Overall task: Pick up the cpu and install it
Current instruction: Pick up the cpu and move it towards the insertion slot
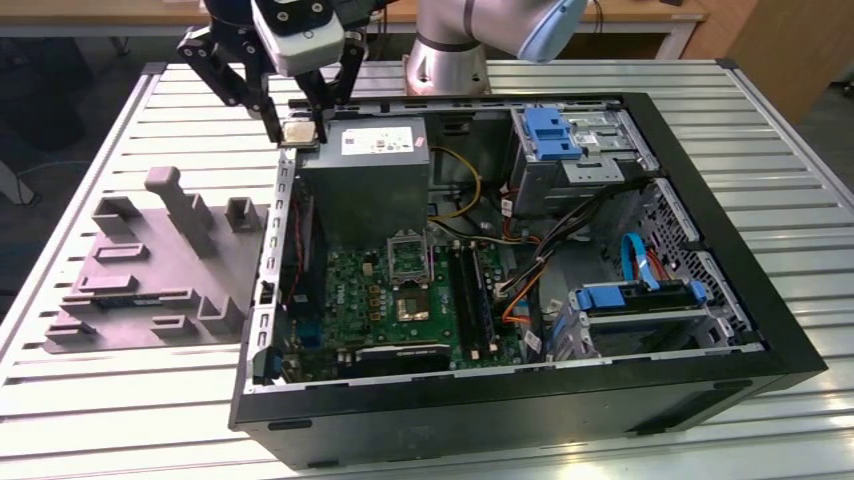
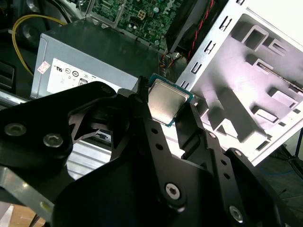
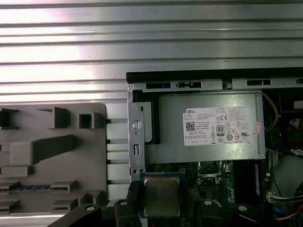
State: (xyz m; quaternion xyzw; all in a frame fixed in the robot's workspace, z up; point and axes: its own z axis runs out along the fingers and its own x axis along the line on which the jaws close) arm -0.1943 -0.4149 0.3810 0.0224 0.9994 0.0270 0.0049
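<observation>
The claw [image 1: 299,128] is clamped on the cpu [image 1: 299,134], gripping two opposite edges. The chip hangs over the far corner of the open computer case [image 1: 534,405] on the exterior view's left, just beside the grey power supply [image 1: 360,190]. It lies flat, silver lid up, edges parallel with the case walls.

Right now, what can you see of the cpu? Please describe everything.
The cpu is a small flat square chip: a pale silver-grey metal lid on a thin green board whose edge shows around it. The claw is shut on it, black fingers pressing two opposite sides. It hangs lid-up over a corner of the open case, beside the grey power supply.
</observation>
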